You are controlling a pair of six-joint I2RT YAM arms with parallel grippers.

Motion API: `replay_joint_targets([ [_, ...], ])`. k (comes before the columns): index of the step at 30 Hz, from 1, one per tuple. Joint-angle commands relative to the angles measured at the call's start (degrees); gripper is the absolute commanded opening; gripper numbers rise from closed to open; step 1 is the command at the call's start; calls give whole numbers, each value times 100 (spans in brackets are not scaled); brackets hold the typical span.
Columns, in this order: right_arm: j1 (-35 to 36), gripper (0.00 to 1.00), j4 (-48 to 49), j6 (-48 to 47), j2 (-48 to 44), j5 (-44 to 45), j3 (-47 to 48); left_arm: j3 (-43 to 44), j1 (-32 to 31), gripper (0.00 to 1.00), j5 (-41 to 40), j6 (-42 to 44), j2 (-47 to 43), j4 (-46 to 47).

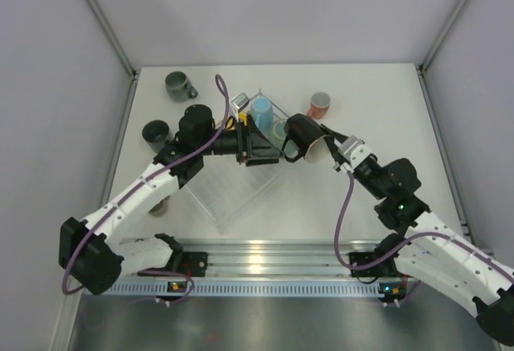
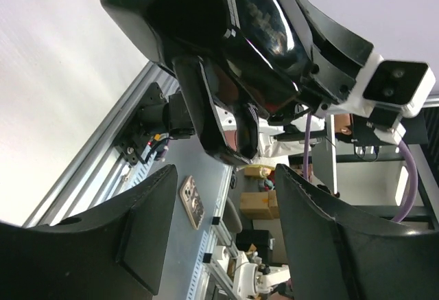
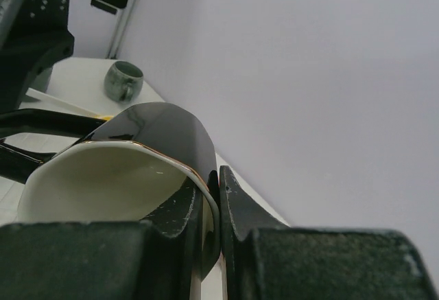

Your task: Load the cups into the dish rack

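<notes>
above the middle of the frame: a black mug held out between two tools

over the right corner of the clear dish rack [image 1: 229,198], the right tool [image 1: 328,147] has its fingers pinched tight on the rim of the black mug [image 1: 302,134]. one finger is inside the cream bowl and one outside, so the mug hangs tipped on its side, clear of the counter [image 1: 385,102]. the left tool [image 1: 277,150] faces it from the left with its fingers spread wide and nothing between them. its own camera shows the mug's dark body and handle just ahead of that gap. to me that reads as a hand-over being lined up, though it could be the left arm only standing by. a light blue cup [image 1: 262,110] already sits in the rack's upper corner. a salmon mug [image 1: 319,105] waits on the counter at upper right and a grey-green mug [image 1: 180,86] at upper left.
</notes>
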Motion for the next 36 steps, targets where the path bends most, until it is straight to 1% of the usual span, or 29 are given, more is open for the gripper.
replay_joint_targets([
  [1, 400, 0, 1239, -536, -86, 129, 164, -112, 6, 64, 345, -438, 47, 812],
  [4, 655, 0, 1318, -712, 20, 164, 181, -288, -3, 65, 468, -834, 135, 1321],
  [10, 1069, 0, 1468, -958, 195, 313, 190, -517, -12, 62, 618, -1256, 188, 1822],
  [13, 1210, 0, 1520, -1038, 283, 375, 181, -570, -21, 59, 653, -1344, 197, 1867],
  [16, 1298, 0, 1591, -1055, 345, 384, 146, -596, -29, 50, 679, -1406, 206, 1929],
  [17, 1324, 0, 1600, -1064, 371, 393, 138, -622, -29, 43, 679, -1484, 206, 2007],
  [18, 1333, 0, 1626, -1073, 398, 401, 120, -649, -38, 40, 688, -1511, 197, 2034],
  [20, 1360, 0, 1713, -1082, 433, 410, 76, -667, -38, 36, 688, -1546, 188, 2052],
  [21, 1368, 0, 1731, -1073, 450, 402, 58, -675, -47, 28, 679, -1564, 171, 2052],
  [22, 1386, 0, 1740, -1064, 451, 384, 58, -675, -56, 24, 697, -1590, 170, 2052],
  [23, 1395, 0, 1749, -1056, 477, 384, 58, -675, -56, 18, 688, -1608, 162, 2061],
  [24, 1403, 0, 1758, -1038, 512, 384, 50, -667, -64, 5, 688, -1634, 153, 2061],
  [25, 1430, 1, 1784, -1029, 530, 384, 41, -667, -65, 0, 671, -1652, 144, 2061],
  [29, 1430, 10, 1828, -924, 530, 445, -12, -667, -65, 0, 574, -1538, 83, 2061],
  [30, 1430, 16, 1811, -863, 512, 463, -29, -667, -65, 0, 557, -1494, 74, 2069],
  [31, 1430, 19, 1811, -836, 503, 480, -56, -667, -65, 0, 522, -1433, 65, 2035],
  [36, 1439, 28, 1679, -748, 310, 595, -144, -597, -38, 0, 109, -949, -66, 1762],
])
